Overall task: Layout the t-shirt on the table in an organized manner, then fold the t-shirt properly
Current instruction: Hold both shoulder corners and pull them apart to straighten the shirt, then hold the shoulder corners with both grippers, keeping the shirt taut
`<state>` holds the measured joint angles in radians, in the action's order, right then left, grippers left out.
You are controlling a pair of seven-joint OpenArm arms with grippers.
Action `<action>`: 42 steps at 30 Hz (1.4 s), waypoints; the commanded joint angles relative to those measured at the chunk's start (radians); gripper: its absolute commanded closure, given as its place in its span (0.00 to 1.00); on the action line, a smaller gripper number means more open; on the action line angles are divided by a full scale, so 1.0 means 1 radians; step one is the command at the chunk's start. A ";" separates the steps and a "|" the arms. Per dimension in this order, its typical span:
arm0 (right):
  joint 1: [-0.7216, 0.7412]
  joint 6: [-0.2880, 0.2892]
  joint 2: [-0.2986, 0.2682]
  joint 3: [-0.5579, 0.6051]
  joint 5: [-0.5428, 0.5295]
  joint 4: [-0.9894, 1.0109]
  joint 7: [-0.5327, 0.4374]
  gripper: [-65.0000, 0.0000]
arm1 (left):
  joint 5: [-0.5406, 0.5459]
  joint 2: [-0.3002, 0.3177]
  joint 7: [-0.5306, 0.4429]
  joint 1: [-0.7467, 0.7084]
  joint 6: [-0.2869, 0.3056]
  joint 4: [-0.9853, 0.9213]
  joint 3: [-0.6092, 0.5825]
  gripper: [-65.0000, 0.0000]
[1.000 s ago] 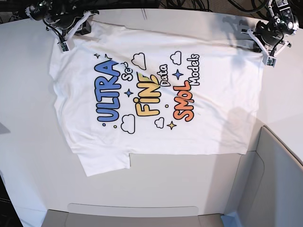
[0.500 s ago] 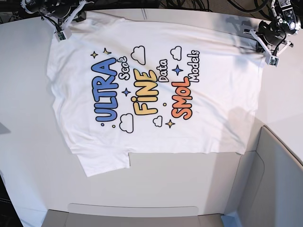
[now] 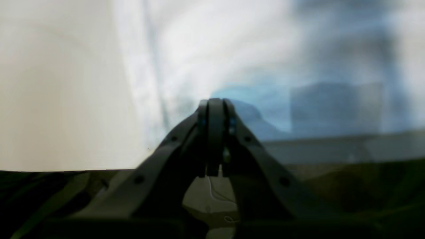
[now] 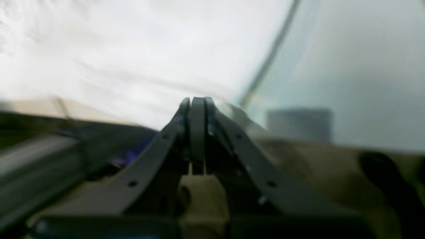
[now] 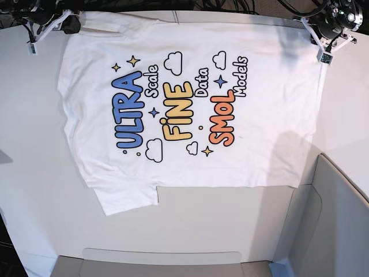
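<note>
The table point(image 5: 34, 190) is a wide, smooth white top with a curved edge, and a grey panel point(image 5: 340, 225) rises at its near right corner. At the far right, the left gripper point(image 5: 323, 49) is clenched, jaws pressed together, at the far-right corner of the t-shirt point(image 5: 190, 109); whether cloth is pinched between them the blurred left wrist view does not show. At the far left, the right gripper point(image 5: 34, 43) is likewise clenched, just beside the shirt's far-left corner, contact unclear.

Outward from both, the t-shirt lies spread flat, print up, its far edge running along the table's far rim between the two grippers. A sleeve juts from the near-left corner. Bare tabletop lies broad on the left and along the near side; on the right the shirt's edge comes near the grey panel. Dark cables point(image 5: 242, 4) crowd beyond the far rim.
</note>
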<state>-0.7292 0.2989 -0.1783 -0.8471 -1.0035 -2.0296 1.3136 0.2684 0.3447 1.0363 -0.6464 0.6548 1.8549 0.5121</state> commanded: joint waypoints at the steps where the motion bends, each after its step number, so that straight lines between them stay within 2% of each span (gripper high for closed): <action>1: 0.003 0.003 -0.011 -0.051 -0.044 -0.015 0.017 1.00 | -0.001 0.003 0.017 0.000 -0.003 0.030 0.009 1.00; 3: 0.038 0.003 -0.011 -0.134 -0.105 -0.013 0.068 1.00 | 0.001 -0.002 0.048 0.003 -0.002 0.062 0.007 1.00; 7: 0.116 0.003 -0.014 -0.289 -0.131 0.000 0.083 0.88 | 0.004 -0.003 0.062 0.004 -0.002 0.079 0.003 1.00; 12: 0.225 0.003 -0.016 -0.366 -0.130 0.148 0.083 0.84 | 0.004 -0.003 0.062 0.004 0.000 0.087 0.006 1.00; 16: 0.293 0.003 -0.016 -0.363 -0.127 0.372 0.083 0.84 | 0.002 -0.002 0.062 0.004 -0.002 0.121 0.009 1.00; 19: 0.314 0.003 -0.014 -0.363 -0.128 0.448 0.083 0.84 | -0.001 -0.002 0.062 0.004 -0.002 0.124 0.009 1.00; 23: 0.319 0.003 -0.011 -0.355 -0.128 0.461 0.083 0.84 | -0.001 -0.002 0.062 0.004 -0.003 0.124 0.007 0.94; 27: 0.320 0.001 -0.007 -0.294 -0.133 0.462 0.083 0.80 | -0.001 -0.002 0.063 0.006 -0.003 0.124 0.006 0.93; 31: 0.320 0.001 0.032 -0.246 -0.133 0.458 0.083 0.76 | -0.001 -0.002 0.063 0.013 -0.003 0.124 0.006 0.93; 37: 0.320 0.001 0.062 -0.189 -0.130 0.461 0.083 0.76 | -0.001 -0.002 0.141 0.060 -0.003 0.122 0.007 0.93; 42: 0.322 0.001 0.093 -0.157 -0.130 0.459 0.083 0.76 | -0.001 -0.002 0.152 0.070 -0.003 0.122 0.004 0.93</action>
<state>-0.4011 0.2993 -0.0731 -1.0004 -1.1534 -1.5597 1.3834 0.2661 0.3302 1.1904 -0.5732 0.6525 1.9633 0.5121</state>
